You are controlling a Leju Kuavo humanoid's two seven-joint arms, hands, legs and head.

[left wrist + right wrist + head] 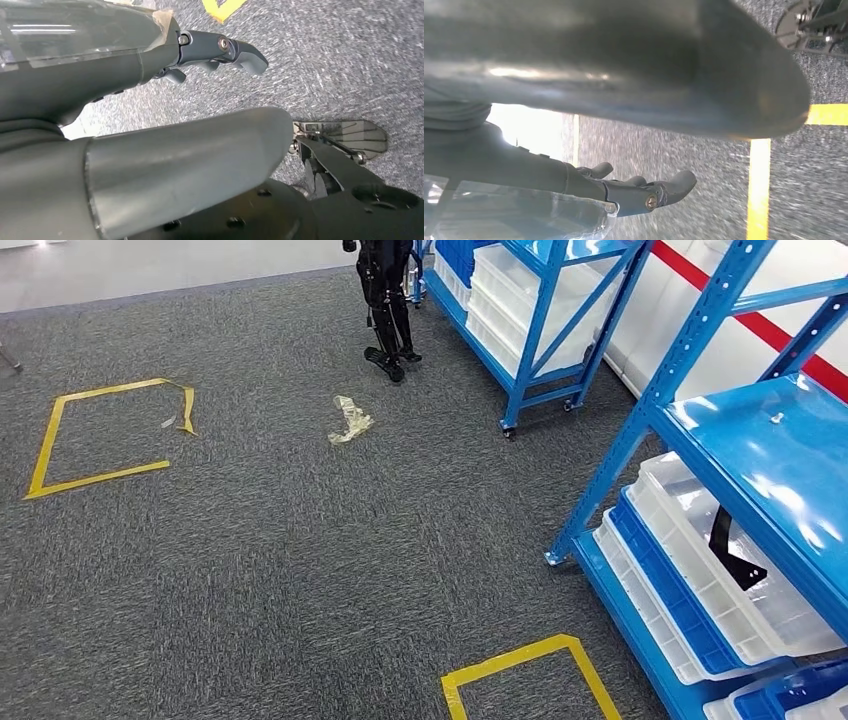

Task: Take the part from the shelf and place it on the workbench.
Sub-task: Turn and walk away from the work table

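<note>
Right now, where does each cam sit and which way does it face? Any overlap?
Head: high on the body, facing down at carpet, blue shelf holding the black part; no arms.
Left wrist: behind the hanging left hand, floorward.
Right wrist: behind the right hand, floorward.
Shared: grey carpet and yellow floor tape appear in all three.

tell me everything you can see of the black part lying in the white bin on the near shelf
The black part is a flat, thin, dark piece, bent like an L or a hook: a narrow strip running up and a wider foot angled out at its lower end. The material cannot be told. It lies loose on the floor of a clear white bin on the lower level of the near blue shelf. Nothing else touches it.
</note>
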